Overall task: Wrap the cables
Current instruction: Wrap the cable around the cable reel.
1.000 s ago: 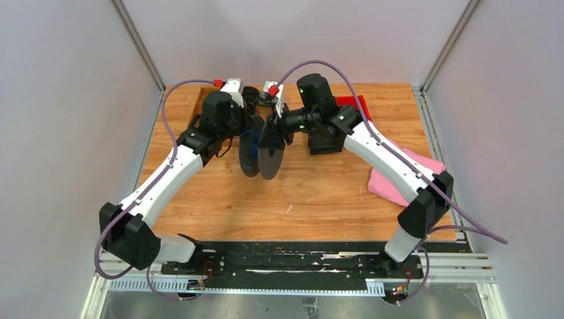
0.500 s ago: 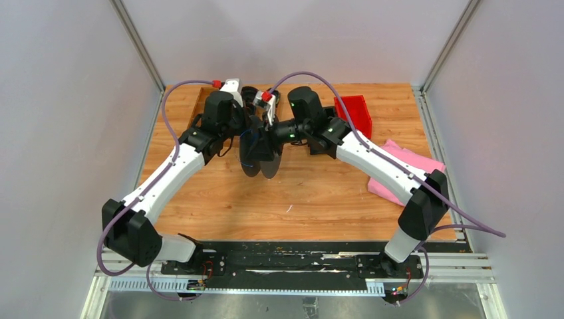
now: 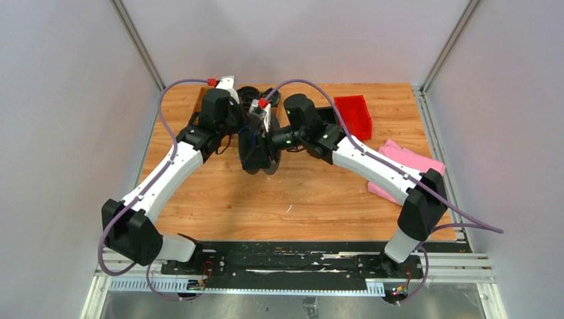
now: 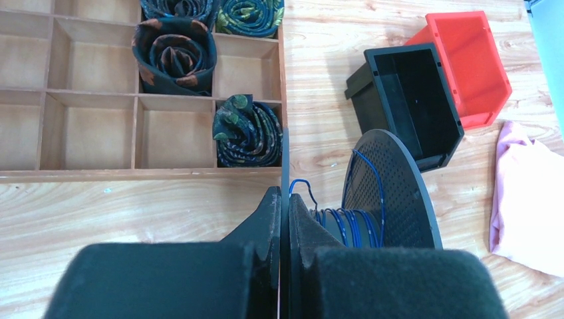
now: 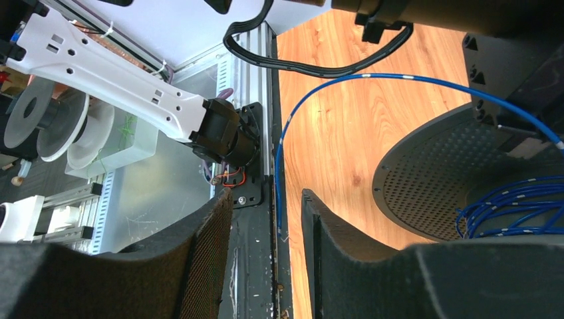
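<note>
We see both arms meeting over the back middle of the light wooden table [image 3: 319, 193]. Between them is a big dark-grey perforated plastic spool [image 4: 392, 186], its round flanges upright. We cannot tell whether it rests on the table.

The left pincer [image 4: 284, 199] is closed tight on the spool's near flange. That flange shows edge-on as a thin dark line clamped between the two fingers, and the far flange faces us beyond it.

The thin dark blue cable [image 5: 372, 76] is partly wound. Several turns lie round the core between the flanges, just right of the left pincer's fingertips in its own view. One loose strand curves up across the far flange's inner face.

In the right wrist view the free length leaves the spool, arcs over the tabletop and comes down into the gap of the right pincer [image 5: 266, 219]. That pincer stands partly open, its padded fingers much farther apart than the wire is thick, with nothing clamped. The cable's lower stretch runs between them, nearer the finger on the right of that view. We cannot tell whether it touches that finger.

Beyond the spool lie a wooden compartment tray [image 4: 86, 126] with rolled patterned neckties [image 4: 174, 53] in some cells, and an open black plastic bin [image 4: 409, 100] against a red plastic bin [image 4: 475, 63]. A pink cloth [image 4: 529, 199] lies to the right.
</note>
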Controlling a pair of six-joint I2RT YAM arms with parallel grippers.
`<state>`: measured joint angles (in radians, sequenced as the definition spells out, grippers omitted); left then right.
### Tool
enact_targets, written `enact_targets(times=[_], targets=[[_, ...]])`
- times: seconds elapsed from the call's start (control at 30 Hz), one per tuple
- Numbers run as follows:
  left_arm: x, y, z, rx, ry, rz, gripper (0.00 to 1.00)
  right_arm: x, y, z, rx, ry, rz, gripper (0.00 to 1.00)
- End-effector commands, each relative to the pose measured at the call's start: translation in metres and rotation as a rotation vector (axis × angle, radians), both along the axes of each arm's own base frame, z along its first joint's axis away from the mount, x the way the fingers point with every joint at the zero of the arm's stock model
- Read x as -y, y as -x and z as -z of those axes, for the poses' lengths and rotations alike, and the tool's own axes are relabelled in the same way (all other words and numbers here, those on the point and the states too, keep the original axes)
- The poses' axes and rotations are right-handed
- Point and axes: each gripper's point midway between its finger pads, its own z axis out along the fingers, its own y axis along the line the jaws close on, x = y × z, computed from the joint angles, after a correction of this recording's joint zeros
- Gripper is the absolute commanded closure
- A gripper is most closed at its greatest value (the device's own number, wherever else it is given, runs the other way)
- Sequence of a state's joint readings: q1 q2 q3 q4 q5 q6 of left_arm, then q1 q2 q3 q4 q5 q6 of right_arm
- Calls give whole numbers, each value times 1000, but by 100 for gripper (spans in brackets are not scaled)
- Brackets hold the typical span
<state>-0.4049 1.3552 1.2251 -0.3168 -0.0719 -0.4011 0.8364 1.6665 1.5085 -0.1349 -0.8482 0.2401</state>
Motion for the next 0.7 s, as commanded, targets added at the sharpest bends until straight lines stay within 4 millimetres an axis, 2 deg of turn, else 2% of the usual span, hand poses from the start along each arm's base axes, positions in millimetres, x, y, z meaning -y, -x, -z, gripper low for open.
enact_targets(times=[0.0,0.23,0.4,0.53,0.67], targets=[[5,-11,-38,95,73,-7,100,-9,11,3,-17,-18,-52,59],[4,-11,-38,95,72,-9,100,-11,13,0,-25,-23,-67,78],[2,-10,-37,99,68,-12,100,-9,16,-12,-3,-38,-84,99],[0,-8,-35,113,55,-6,100,2,9,-41,38,-73,-66,99],[-4,-6,-37,150,18,7,100,24,-12,-70,86,-107,1,99]])
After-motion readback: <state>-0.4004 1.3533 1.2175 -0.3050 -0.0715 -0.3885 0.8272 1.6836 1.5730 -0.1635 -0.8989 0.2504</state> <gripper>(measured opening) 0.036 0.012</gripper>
